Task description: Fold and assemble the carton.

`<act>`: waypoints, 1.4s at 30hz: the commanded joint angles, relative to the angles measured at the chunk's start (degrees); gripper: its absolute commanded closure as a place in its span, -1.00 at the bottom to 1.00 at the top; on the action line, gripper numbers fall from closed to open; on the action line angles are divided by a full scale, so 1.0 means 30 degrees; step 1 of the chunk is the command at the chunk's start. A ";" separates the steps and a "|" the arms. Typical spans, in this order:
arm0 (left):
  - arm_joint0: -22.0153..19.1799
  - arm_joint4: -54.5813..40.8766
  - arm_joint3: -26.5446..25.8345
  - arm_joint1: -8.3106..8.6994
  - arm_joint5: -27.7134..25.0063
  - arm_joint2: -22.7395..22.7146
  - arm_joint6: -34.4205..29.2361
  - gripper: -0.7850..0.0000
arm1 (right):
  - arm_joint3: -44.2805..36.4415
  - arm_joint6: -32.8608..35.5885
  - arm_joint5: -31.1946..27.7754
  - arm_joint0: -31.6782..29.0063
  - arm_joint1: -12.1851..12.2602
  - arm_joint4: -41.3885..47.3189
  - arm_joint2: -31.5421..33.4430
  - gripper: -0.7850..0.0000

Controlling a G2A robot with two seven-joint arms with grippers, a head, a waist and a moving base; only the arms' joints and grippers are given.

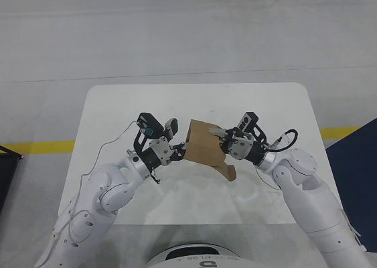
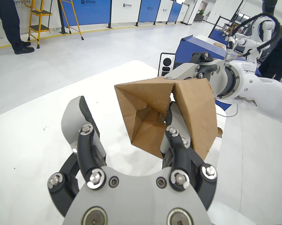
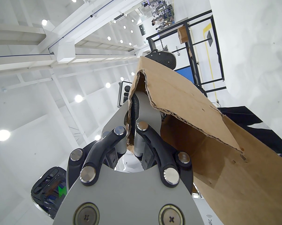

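Judging by its thin corrugated walls, the carton (image 1: 207, 142) looked light, springy and easily creased, best gripped on a panel edge close to a fold. It hung half opened above the middle of the surface (image 1: 262, 201). Both forearms angled inward from the near edge. The right end effector (image 3: 132, 108) pinched a ragged panel edge. The left end effector (image 2: 125, 107) stood spread, one finger inside the open mouth.

Matt corrugated cardboard carton (image 1: 205, 142); smooth white table (image 1: 262, 107).
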 commanded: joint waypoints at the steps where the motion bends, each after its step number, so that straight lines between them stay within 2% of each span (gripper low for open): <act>1: 0.0033 0.0054 -0.0018 0.0005 0.0032 -0.0124 -0.0009 -0.78 | -0.0008 0.0005 -0.0010 0.0016 0.0001 -0.0010 -0.0007 1.00; 17: 0.0360 0.0888 -0.0428 0.0008 0.0207 -0.0556 -0.0078 -0.58 | -0.0028 -0.0028 -0.0070 0.0013 0.0015 0.0017 0.0046 1.00; 24: 0.0484 0.0979 -0.0553 0.0007 0.0138 -0.0754 -0.0051 -0.72 | -0.0180 -0.0075 -0.0221 -0.0231 0.0042 0.0080 0.0243 1.00; 27: 0.0629 0.0907 -0.0648 0.0015 0.0200 -0.0950 0.0032 -1.00 | -0.0271 -0.0050 -0.0319 -0.0335 0.0045 0.0180 0.0295 1.00; 37: 0.1579 -0.1458 -0.0939 0.0082 0.0040 -0.2332 0.0504 -1.00 | -0.0522 0.0211 -0.0699 -0.0630 0.0027 0.0759 0.0378 1.00; 42: 0.2375 -0.4204 -0.0938 0.0188 -0.0499 -0.4035 0.0985 -1.00 | -0.0701 0.0556 -0.0987 -0.0824 0.0003 0.1479 0.0493 1.00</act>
